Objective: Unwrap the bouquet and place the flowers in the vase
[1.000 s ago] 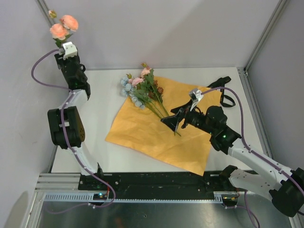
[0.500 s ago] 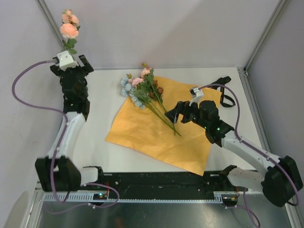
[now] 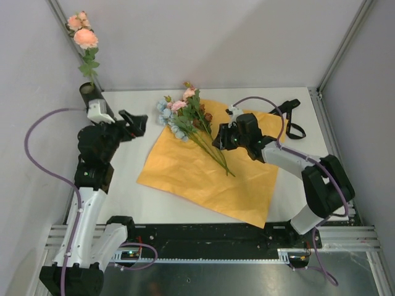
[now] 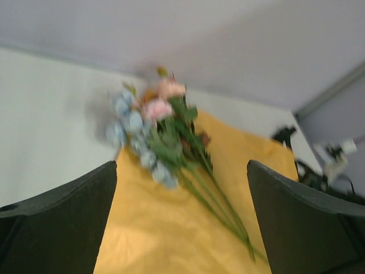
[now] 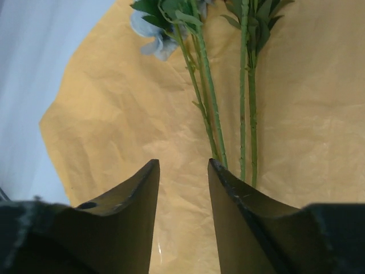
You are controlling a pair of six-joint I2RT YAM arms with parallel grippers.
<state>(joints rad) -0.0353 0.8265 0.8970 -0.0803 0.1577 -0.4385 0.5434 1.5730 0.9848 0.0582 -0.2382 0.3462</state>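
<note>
orange paper (image 3: 185, 176): spread flat on table (image 3: 123, 185) | right gripper (image 5: 182, 165): held low beside the middle of the stems, jaws parted narrowly, nothing pinched | left gripper (image 4: 181, 164): jaws spread wide, nothing held | flowers (image 3: 188, 117): laid loose across the paper, blooms at its far edge | vase (image 3: 86, 91): stood in far left corner, pink stem (image 3: 85, 38) seated upright inside

White table (image 3: 123, 185): orange paper sheet (image 3: 185, 179) spread centre, black ribbon (image 3: 295, 120) far right, vase (image 3: 87, 91) far-left corner.
</note>
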